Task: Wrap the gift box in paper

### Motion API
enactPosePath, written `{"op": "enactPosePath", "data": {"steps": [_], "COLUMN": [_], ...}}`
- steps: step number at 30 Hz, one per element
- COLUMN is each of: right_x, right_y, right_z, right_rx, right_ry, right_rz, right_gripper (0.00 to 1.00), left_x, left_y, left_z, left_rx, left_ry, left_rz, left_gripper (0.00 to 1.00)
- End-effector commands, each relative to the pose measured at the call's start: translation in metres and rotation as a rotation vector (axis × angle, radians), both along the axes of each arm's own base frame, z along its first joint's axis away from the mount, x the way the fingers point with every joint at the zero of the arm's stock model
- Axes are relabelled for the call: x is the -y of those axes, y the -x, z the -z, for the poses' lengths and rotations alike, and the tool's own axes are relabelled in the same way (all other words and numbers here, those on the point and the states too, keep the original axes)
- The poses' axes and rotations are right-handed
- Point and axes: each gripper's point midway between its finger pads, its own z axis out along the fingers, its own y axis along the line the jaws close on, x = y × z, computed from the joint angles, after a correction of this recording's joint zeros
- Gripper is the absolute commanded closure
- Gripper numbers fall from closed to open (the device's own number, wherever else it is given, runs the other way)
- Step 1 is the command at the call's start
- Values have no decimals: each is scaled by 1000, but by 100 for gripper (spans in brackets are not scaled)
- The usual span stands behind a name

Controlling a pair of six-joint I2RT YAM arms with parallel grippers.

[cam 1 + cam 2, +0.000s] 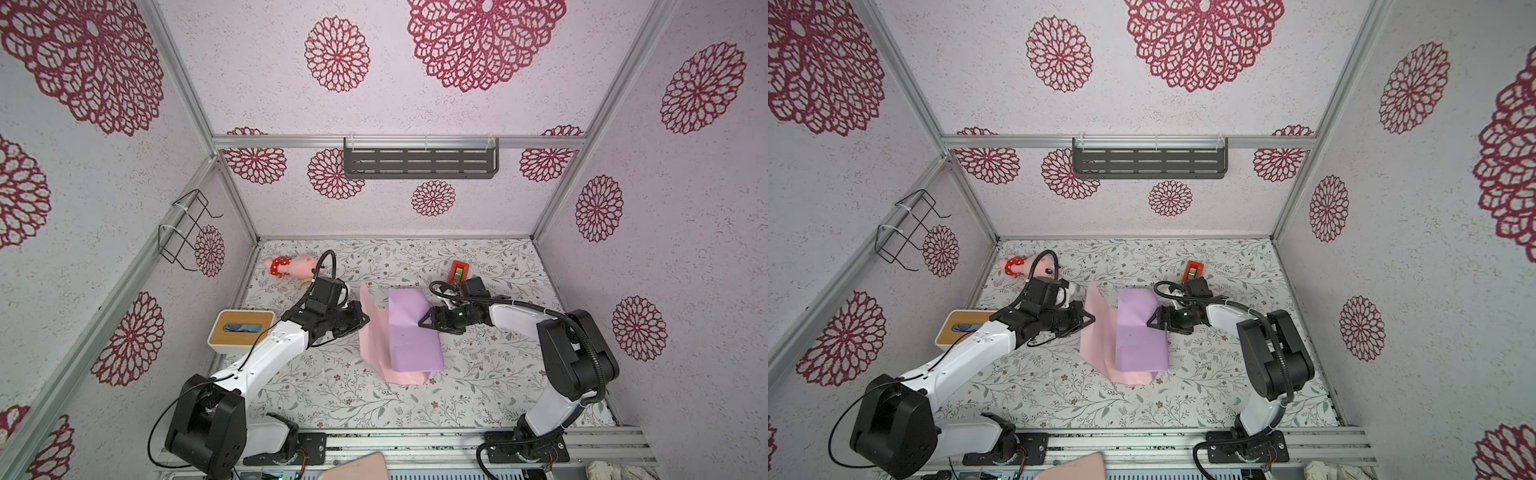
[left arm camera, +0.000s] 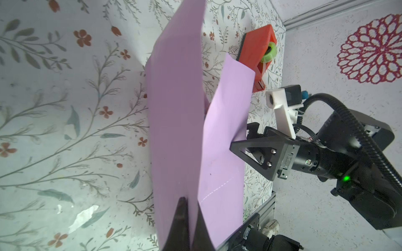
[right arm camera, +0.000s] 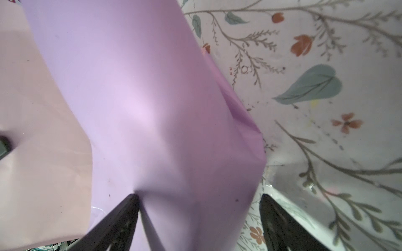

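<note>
**boxbot22:** ok, left to right, what's on the table?

**wrapguy:** Far left is a white tissue box (image 1: 241, 330) with a wooden top. Behind it a pink plush toy (image 1: 291, 264) in a red spotted outfit lies near the back wall. Next comes the left claw (image 1: 366, 319), raised and pointing toward the middle. It's closed right up on the edge of the paper (image 1: 411, 332). The left wrist view shows the sheet running between its two fingers (image 2: 180, 217).

**boxbot22:** and the gift box?

**wrapguy:** Covered, none of it shows. The paper sits mid-table, lilac side up, draped over a box-shaped hump. The flap in the left claw stands up beside the hump's left side. From above it looks pink, and its lilac face is turned toward the left arm. A pink strip lies flat on the flowered mat (image 1: 332, 395) along the near edge.

**boxbot22:** right side?

**wrapguy:** The right claw (image 1: 424, 321) is spread wide and isn't gripping anything. One fingertip (image 3: 121, 215) pokes into the lilac top and dents it. The other hangs past the hump's right side, over the mat. A red tape dispenser (image 1: 459, 270) sits just behind that wrist, toward the back wall.
</note>
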Motion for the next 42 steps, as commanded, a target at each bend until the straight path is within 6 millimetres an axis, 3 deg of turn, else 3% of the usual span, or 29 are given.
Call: {"op": "enactPosePath", "data": {"steps": [1,9,20,32,42], "right_x": [27,26,25,22,19], "right_y": [23,24,25,27,28], "right_z": [48,48,49,49,48], "right_rx": [-107,-108,-109,-113,-120], "right_ry": [196,194,195,183,157], "right_rz": [12,11,7,8,19], "right_gripper": [13,13,13,13,13], "left_x": [5,40,82,109,116], "left_y": [1,2,6,7,8], "left_z": [7,4,24,44,48], "left_rx": [-28,-23,-49,-98,-118], "left_ry": [-107,-213,-283,-251,-239], "left_rz": [-6,64,134,186,223], "left_gripper": [96,95,95,93,90]}}
